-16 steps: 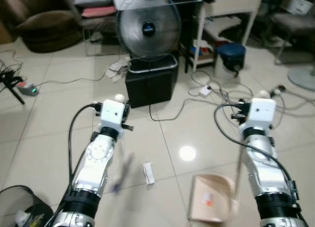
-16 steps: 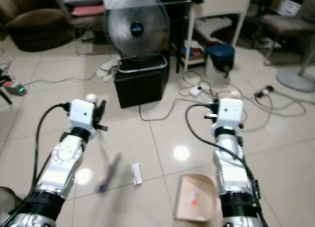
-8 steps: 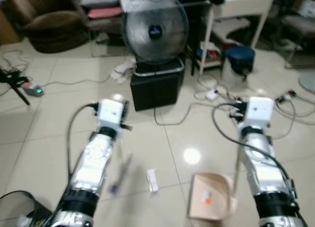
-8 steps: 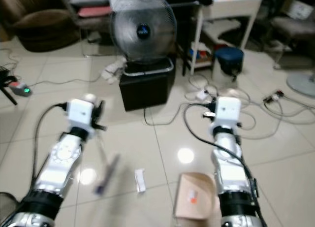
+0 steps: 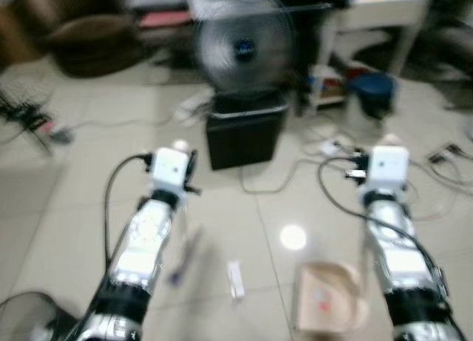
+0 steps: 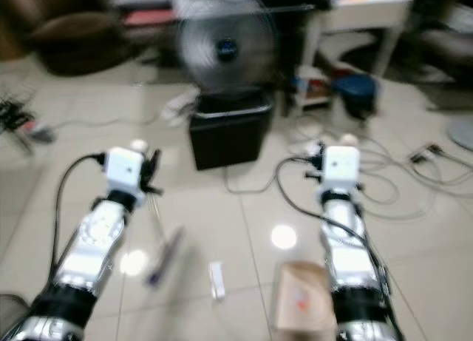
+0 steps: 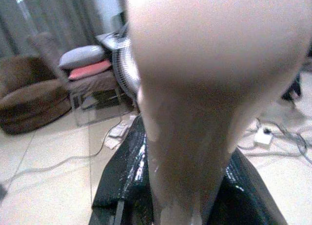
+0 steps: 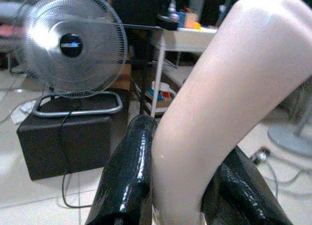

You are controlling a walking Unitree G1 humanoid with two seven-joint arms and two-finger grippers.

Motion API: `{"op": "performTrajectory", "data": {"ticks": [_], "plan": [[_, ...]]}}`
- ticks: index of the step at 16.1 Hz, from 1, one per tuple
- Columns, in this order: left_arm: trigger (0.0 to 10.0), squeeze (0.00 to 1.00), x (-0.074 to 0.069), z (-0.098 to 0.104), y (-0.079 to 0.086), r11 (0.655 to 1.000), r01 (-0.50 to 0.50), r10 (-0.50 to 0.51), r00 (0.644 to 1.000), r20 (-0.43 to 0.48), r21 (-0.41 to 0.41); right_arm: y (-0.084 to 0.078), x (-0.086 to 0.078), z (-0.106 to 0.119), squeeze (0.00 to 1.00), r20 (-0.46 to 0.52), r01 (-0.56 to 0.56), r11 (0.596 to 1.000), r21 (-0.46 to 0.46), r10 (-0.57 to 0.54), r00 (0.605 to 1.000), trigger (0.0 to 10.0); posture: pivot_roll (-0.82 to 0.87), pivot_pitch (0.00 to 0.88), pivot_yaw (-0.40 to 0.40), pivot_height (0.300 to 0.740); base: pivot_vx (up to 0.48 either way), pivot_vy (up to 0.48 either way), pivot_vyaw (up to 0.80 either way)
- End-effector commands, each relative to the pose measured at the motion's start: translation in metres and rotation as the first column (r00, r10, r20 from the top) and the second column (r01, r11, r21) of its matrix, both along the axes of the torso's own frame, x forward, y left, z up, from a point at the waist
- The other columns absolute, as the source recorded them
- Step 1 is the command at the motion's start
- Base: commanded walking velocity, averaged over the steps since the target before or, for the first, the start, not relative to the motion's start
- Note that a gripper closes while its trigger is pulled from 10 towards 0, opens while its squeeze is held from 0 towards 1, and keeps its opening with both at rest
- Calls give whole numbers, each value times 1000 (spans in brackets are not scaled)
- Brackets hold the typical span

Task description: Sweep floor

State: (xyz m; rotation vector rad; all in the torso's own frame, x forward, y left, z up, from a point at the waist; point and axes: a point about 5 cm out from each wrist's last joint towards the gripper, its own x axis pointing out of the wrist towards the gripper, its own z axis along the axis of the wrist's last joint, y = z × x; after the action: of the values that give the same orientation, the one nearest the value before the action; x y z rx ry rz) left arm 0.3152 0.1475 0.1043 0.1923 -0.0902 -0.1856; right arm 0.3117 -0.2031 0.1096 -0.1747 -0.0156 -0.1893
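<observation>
1. Down below your left gripper [image 5: 182, 160], clenched on the broom handle [image 7: 195, 88], the broom head [image 5: 183, 254] sits beside a white scrap [image 5: 236, 279].
2. Your right gripper [image 5: 373, 152] grips the dustpan [image 5: 325, 308] handle, pan just past the scrap.
3. Beyond both, the fan [image 5: 242, 49] has slid right and blurred since a second ago, so you're turning; no sweeping yet.

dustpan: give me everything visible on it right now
The dustpan is pale beige, plastic by the look, with a raised rim around a shallow tray. It sits on the tiled floor just inside the right arm, mouth facing left. A small orange-red scrap lies in the tray. A thin upright handle of the same colour rises along the arm; the right wrist view shows the right tool shut on its rounded top. The frames are blurred, so finer detail is lost.
</observation>
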Motion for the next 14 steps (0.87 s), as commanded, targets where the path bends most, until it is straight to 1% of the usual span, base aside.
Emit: {"op": "performTrajectory", "data": {"ticks": [1,3,6,9,11,14], "plan": [[10000,0,4,12,11,999,-24,23,999,47,28,12,5,11,0,57,-27,999,27,25,998,10000,-65,10,37,740,394,0,0],[10000,0,5,12,12,999,-23,22,999,47,31,11,4,11,0,63,-15,999,44,12,998,10000,-63,10,40,740,394,0,0],[10000,0,5,13,13,999,-20,18,999,49,37,10,4,9,0,66,4,999,46,-7,998,10000,-51,9,45,740,393,0,0],[10000,0,6,14,16,999,-20,18,999,49,45,13,5,8,0,75,-1,999,46,-3,997,10000,-45,15,51,740,390,0,0],[10000,0,5,14,19,999,-23,21,999,46,48,15,3,7,0,84,-5,999,54,0,996,10000,-40,24,52,740,394,0,0],[10000,0,4,12,22,999,-30,29,999,27,35,13,0,4,0,87,-9,998,67,4,996,10000,-43,53,64,740,390,0,0]]}}
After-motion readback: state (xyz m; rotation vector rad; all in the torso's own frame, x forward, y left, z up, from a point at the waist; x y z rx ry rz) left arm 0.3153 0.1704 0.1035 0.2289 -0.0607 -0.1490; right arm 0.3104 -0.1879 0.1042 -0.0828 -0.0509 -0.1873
